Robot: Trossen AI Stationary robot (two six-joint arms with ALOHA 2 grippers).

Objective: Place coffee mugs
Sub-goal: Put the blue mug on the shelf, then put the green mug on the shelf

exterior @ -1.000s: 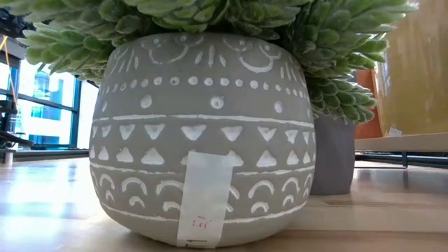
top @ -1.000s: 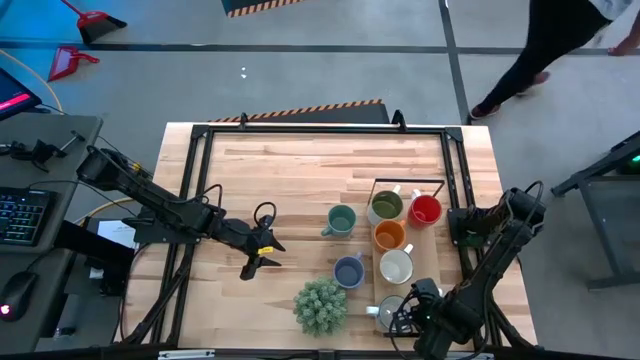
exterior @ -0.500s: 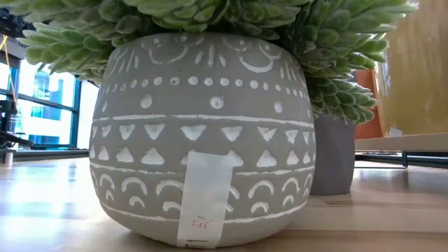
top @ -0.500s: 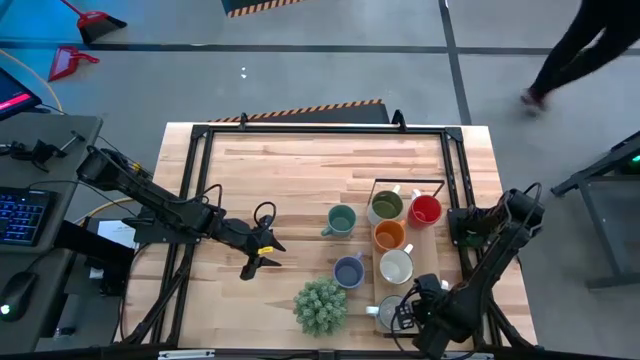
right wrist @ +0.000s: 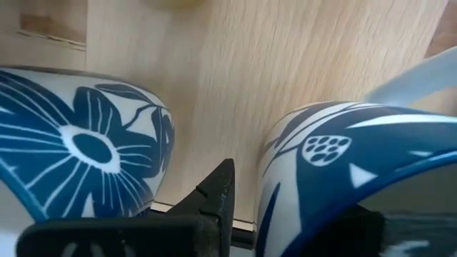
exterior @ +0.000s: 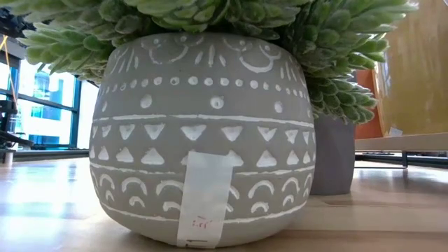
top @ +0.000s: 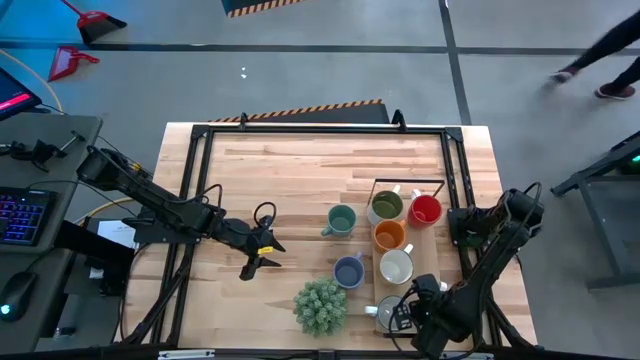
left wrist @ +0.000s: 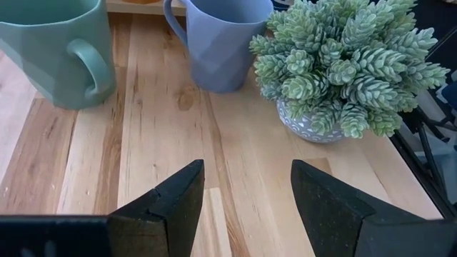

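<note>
Mugs: orange mug (top: 389, 235), olive mug (top: 386, 206), red mug (top: 425, 210) and white mug (top: 396, 266) sit on your tray (top: 430, 248); green mug (top: 341, 220) and blue mug (top: 348, 271) wait on the desk (top: 290, 170). Left gripper (top: 251, 262) hovers with fingers wide, empty. Right gripper (top: 400, 318) straddles a patterned mug (right wrist: 343, 171); its grip you cannot tell.

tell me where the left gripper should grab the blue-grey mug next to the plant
Probably the rim wall. The blue-grey mug stands upright and open-topped, so the left gripper, open over bare table, could come from above with one finger inside and one outside. Take the side facing that arm: the plant crowds the near side, and the handle, seen in the left wrist view, points toward the green mug.
</note>
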